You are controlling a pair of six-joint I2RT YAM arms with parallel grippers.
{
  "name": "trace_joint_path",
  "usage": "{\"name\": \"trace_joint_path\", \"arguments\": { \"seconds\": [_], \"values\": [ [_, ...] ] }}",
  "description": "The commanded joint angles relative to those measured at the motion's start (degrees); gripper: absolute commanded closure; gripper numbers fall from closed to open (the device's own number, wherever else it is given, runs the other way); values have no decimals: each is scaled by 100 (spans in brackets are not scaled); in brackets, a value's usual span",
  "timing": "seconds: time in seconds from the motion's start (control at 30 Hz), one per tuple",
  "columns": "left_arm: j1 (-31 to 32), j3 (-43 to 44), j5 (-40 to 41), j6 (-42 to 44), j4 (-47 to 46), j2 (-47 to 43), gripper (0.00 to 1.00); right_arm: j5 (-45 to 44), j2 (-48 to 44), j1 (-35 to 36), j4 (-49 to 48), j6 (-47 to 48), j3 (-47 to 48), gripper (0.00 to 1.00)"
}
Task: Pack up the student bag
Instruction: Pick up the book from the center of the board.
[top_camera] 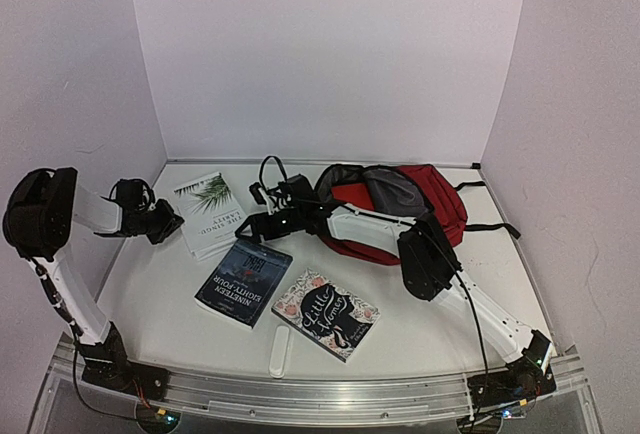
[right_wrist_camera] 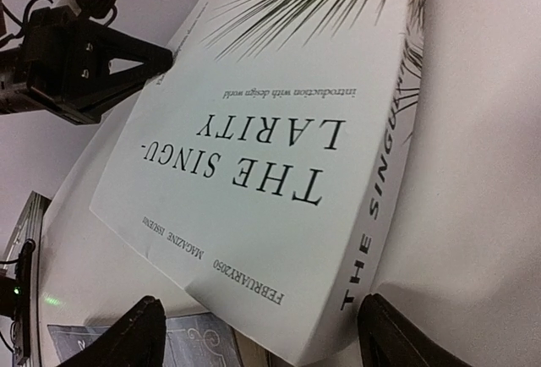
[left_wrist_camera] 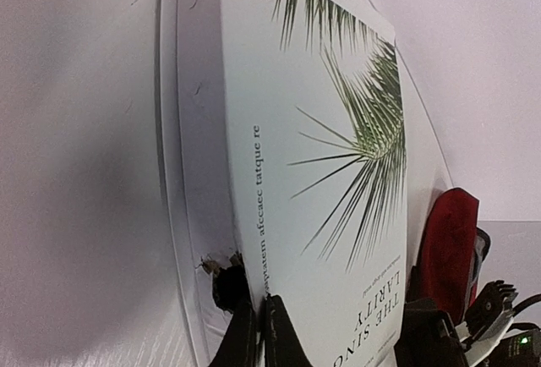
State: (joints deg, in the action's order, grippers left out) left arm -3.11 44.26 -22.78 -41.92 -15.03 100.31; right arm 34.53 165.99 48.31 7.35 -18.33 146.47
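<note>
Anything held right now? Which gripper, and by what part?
Left gripper is shut on the white magazine, pinching its edge opposite the spine. Right gripper is open, straddling its near end, holding nothing.

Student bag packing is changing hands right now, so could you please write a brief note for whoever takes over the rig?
Left tool: shut on the white magazine's edge.
Right tool: open above the same magazine, holding nothing.
Student bag: lying open at the table's far right.
Done: a red item is in the bag.
Left: the magazine, Nineteen Eighty-Four and Little Women, all out on the table, go in the bag.
</note>
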Motion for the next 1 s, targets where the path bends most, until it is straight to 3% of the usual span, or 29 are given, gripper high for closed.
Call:
{"name": "trace_joint_path", "arguments": {
  "seconds": [0.0,0.23,0.37,0.67,0.97],
  "values": [
    [2,278,-3,122,166,-7,100,228,-54,28,-108,-56,29,21],
    [-12,774,198,248,1085,-803,100,528,-920,-243,30,-208,-354,3],
    [-29,1027,-46,115,1344,-1207,100,933,-1564,-654,29,-642,-883,2],
    [-21,803,-1471,-538,518,-1841,100,2102,-2403,-1130,16,-1563,-1778,2],
    [483,326,-2435,-867,-106,-2521,100,2704,-2550,-1073,-80,-1625,-2248,2]
  ]
}}
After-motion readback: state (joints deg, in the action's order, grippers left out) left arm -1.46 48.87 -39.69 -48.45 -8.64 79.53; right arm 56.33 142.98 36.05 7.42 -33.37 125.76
